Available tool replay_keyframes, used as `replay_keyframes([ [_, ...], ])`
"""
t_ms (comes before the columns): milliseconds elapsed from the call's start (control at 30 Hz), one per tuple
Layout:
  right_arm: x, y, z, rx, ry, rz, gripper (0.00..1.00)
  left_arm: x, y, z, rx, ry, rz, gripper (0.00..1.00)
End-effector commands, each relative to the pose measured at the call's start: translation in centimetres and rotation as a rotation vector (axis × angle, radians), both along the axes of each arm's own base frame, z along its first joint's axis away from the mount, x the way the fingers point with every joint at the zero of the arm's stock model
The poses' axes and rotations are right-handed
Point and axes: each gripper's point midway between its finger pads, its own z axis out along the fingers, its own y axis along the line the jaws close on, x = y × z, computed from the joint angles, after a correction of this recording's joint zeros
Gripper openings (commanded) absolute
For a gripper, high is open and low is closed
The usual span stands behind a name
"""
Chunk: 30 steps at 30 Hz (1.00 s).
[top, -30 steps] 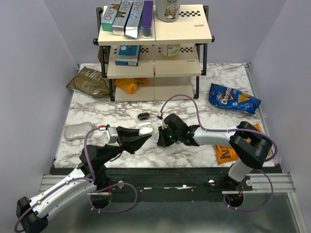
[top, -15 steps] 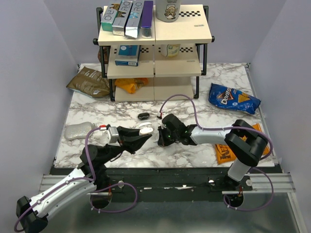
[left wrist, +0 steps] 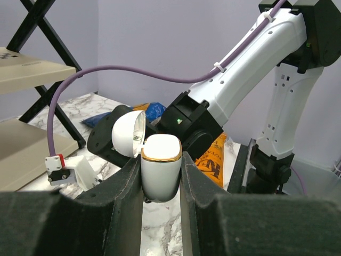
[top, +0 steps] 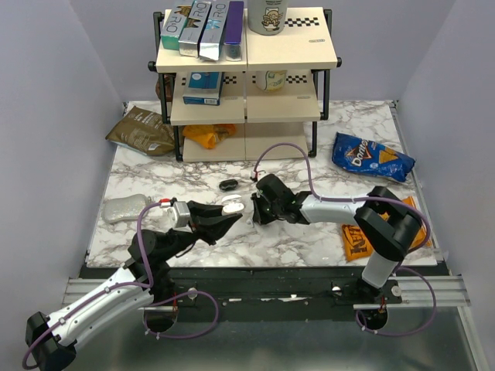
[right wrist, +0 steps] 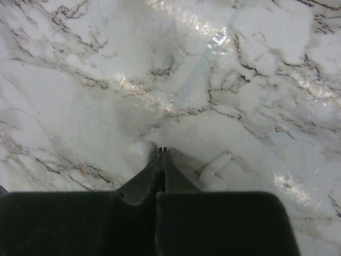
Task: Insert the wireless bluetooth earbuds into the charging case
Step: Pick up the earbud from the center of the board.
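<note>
Marble table (top: 305, 246), left fingers (left wrist: 127, 205) pinching open charging case (left wrist: 161, 172) (lid up), right fingers (right wrist: 143, 180) pressed together.

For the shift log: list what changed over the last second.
The right arm swung its shut jaws slightly away from the near edge, toward the shelf. No visible grab or release. The left arm keeps its jaws clamped on the open charging case; the blue chip bag and shelf stayed put.
</note>
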Motion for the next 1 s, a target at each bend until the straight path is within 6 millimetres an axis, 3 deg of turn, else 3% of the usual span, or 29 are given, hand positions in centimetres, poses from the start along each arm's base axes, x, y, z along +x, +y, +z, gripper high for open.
replay_keyframes([
  [0, 1.0, -1.9, 1.4, -0.049, -0.057, -0.067, 0.16, 0.1, 0.3, 1.0, -0.008, -0.011, 0.020, 0.00],
  [67, 1.0, -2.3, 2.1, -0.053, -0.072, -0.066, 0.30, 0.1, 0.3, 1.0, -0.008, -0.012, 0.022, 0.00],
  [233, 0.8, -1.1, 4.6, -0.013, -0.115, 0.036, 0.45, 0.1, 0.2, 0.9, -0.006, -0.012, 0.017, 0.00],
  [333, 0.4, 0.2, 4.9, -0.005, -0.092, 0.133, 0.50, 0.0, 0.3, 1.1, -0.016, -0.019, 0.019, 0.00],
  [367, 0.0, 0.0, 3.7, -0.035, -0.064, 0.151, 0.52, 0.0, 0.3, 1.1, -0.015, -0.019, 0.017, 0.00],
  [967, -0.6, 1.6, 0.8, -0.109, -0.016, 0.235, 0.57, -0.4, 0.7, 1.5, -0.021, -0.026, 0.017, 0.00],
])
